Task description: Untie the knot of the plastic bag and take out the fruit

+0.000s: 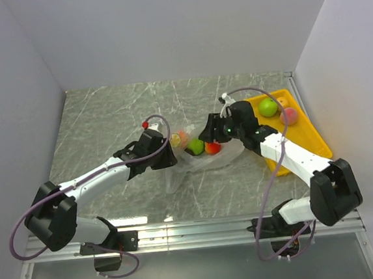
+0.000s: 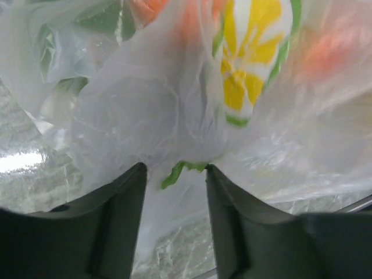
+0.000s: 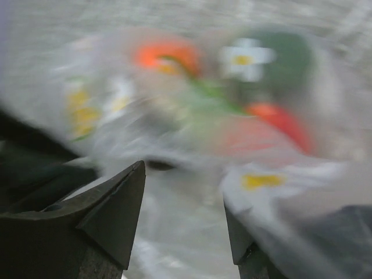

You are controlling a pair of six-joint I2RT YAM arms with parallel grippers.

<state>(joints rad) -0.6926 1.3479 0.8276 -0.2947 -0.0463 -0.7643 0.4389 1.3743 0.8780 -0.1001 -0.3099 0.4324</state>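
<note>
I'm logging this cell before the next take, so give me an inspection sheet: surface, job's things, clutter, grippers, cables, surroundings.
Surface: grey veined table, glare patch near the front.
Job's things: plastic bag crumpled at centre, green fruit and red fruit inside; knot not made out; yellow tray at right holds a green apple and a pink fruit.
Clutter: nothing seen.
Grippers: left gripper open, bag film between its fingers; right gripper open at the bag, view blurred.
Cables: purple cable loops off the left arm, second cable off the right.
Surroundings: white walls; metal rail at the near edge.
</note>
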